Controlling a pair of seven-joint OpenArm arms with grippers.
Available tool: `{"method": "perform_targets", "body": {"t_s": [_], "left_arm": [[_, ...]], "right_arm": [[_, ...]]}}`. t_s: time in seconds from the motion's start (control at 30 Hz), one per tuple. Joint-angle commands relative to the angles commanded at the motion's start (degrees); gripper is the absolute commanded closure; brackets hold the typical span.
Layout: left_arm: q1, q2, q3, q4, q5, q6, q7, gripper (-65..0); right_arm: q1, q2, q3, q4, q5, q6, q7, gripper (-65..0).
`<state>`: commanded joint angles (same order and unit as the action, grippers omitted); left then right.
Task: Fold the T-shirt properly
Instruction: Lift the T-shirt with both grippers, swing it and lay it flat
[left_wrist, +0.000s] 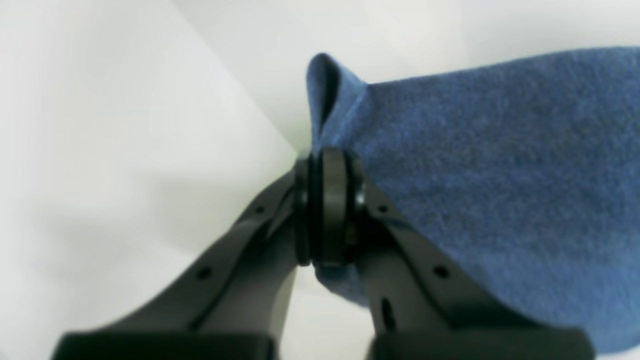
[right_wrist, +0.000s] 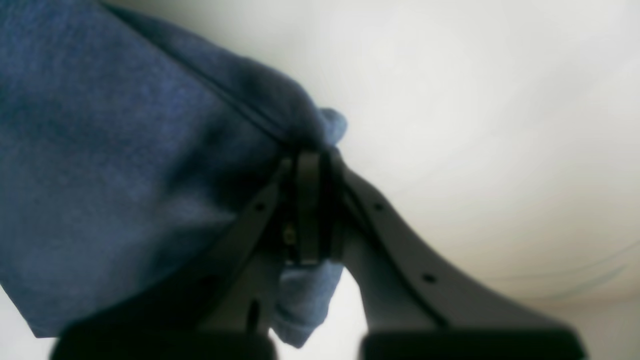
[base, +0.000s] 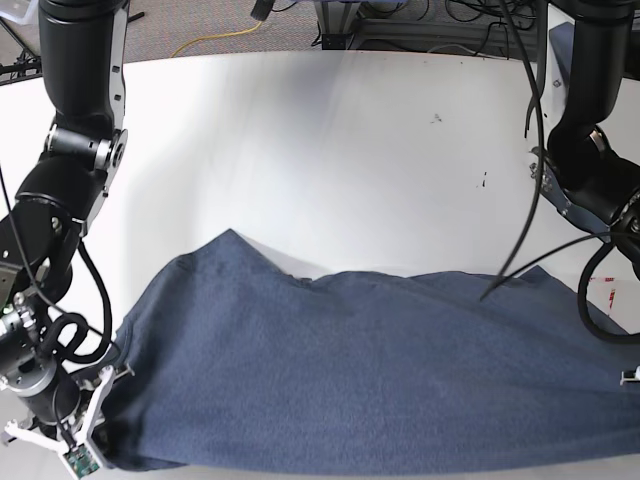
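Note:
The T-shirt (base: 370, 375) is dark heathered blue with its plain side showing, stretched wide across the near part of the white table (base: 330, 150). No lettering is visible. In the left wrist view my left gripper (left_wrist: 327, 210) is shut on a corner of the T-shirt (left_wrist: 500, 175), and a small fold of cloth stands up above the fingertips. In the right wrist view my right gripper (right_wrist: 312, 210) is shut on another bunched edge of the T-shirt (right_wrist: 125, 150), with cloth hanging below the fingers. In the base view the right gripper (base: 100, 425) sits at the shirt's near left corner.
Both arm columns stand at the table's sides, one on the left (base: 80, 150) and one on the right (base: 590, 170). A black cable (base: 520, 200) hangs over the shirt's right part. Small dark specks (base: 437, 120) mark the table. Cables lie on the floor beyond the far edge.

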<state>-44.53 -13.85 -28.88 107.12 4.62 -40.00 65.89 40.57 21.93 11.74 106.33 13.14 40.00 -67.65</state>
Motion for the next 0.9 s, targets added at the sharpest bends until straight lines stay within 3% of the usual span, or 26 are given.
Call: {"method": "perform_targets", "body": {"t_s": [0.37,0.77,0.9], "left_arm": [[18.90,3.69,-0.97,6.59,-0.09,0.00,0.00,0.0],[36.66,4.13,-9.76,7.65,0.00,0.00,0.00,0.0],[42.64,4.04,-11.34,7.65,0.00,0.00,0.00,0.0]], "right_arm": [[-19.08,-5.36,5.71,9.67,0.79,0.00,-1.67,0.0],[-36.75,-6.59,16.26,9.49,14.86,0.00,-1.85,0.0],[-41.67,-6.59,20.31,9.41,21.45,0.00,-5.10,0.0]]}}
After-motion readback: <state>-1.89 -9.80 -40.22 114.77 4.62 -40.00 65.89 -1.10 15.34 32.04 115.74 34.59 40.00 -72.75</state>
